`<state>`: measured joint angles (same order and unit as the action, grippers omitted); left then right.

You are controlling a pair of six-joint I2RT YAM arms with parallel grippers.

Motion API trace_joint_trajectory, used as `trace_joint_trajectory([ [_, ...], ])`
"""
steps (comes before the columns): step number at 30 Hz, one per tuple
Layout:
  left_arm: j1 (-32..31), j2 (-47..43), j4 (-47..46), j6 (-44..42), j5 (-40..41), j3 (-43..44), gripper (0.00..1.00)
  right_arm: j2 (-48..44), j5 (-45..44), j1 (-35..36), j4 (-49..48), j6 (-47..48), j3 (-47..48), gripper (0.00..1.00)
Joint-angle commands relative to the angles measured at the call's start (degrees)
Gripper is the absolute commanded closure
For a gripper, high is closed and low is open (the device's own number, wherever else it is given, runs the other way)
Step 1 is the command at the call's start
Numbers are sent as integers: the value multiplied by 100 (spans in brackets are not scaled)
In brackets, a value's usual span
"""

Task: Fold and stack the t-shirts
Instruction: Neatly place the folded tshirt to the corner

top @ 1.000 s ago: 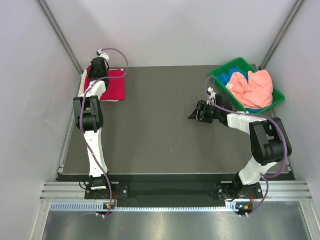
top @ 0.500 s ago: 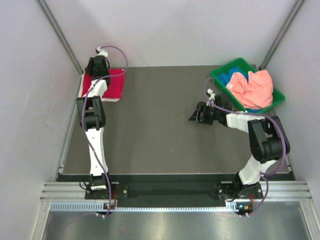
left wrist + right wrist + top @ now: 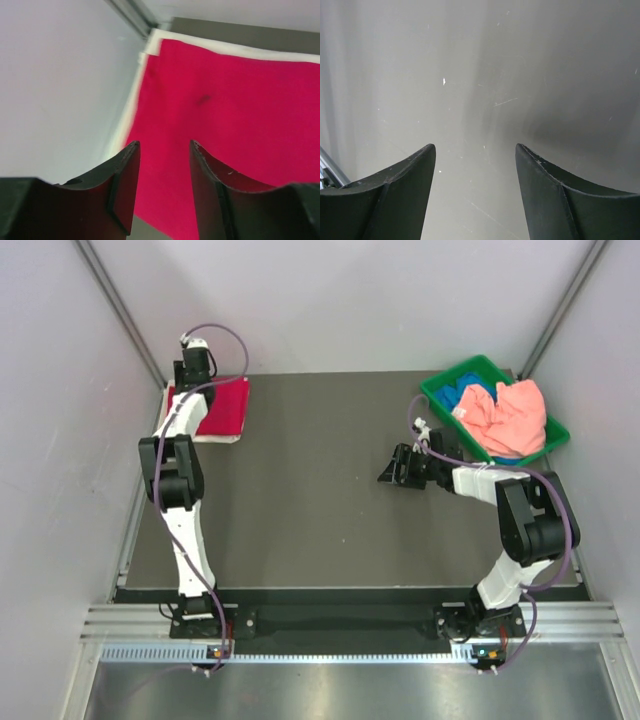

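Hovering left jaws: released, gap bare, nothing gripped. Directly beneath them red shirt lies flat and folded atop white shirt, whose edge peeks out alongside; layering suggests stack begun. Right jaws: parted wide, gripping nothing, bare desk below, probably waiting. Behind right jaws, well apart, green bin holds crumpled pink shirt and blue shirt, unfolded.

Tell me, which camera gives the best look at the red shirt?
The left wrist view: the red shirt fills the picture, lying flat on a white shirt. The top view shows it small in the far left corner, partly behind the left arm. The right wrist view shows only the table.
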<state>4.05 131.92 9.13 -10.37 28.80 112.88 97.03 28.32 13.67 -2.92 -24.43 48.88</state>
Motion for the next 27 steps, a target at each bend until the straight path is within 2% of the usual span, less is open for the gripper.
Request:
trace_joint_trajectory([
  [1,-168,-912,730,1236,-1015,-284,52,-97,51,65,-86,131,245,34],
  [3,-186,-1062,1239,1563,-1296,-380,55,-149,60,57,-95,122,227,34],
  [5,-212,-1325,1669,1906,-1797,-538,64,-176,69,65,-112,122,218,34],
  [8,-308,-1844,1453,2179,-2254,-1468,65,-176,147,65,-130,96,209,34],
  [10,-335,-2099,1110,2223,-2718,-2137,63,-202,200,65,-183,70,192,35],
  [12,-388,-2153,986,2119,-2844,-2445,49,-272,227,65,-183,69,166,35],
  [15,-730,-2109,934,1715,-2196,-2568,46,-351,236,65,-192,69,122,35],
  [18,-1020,-2030,477,1188,-1659,-2692,41,-387,262,74,-200,61,113,34],
  [24,-1503,-1539,143,20,-396,-2578,39,-387,262,57,-183,78,104,34],
  [27,-1609,-1222,177,-306,159,-2420,38,-343,271,57,-183,87,130,35],
])
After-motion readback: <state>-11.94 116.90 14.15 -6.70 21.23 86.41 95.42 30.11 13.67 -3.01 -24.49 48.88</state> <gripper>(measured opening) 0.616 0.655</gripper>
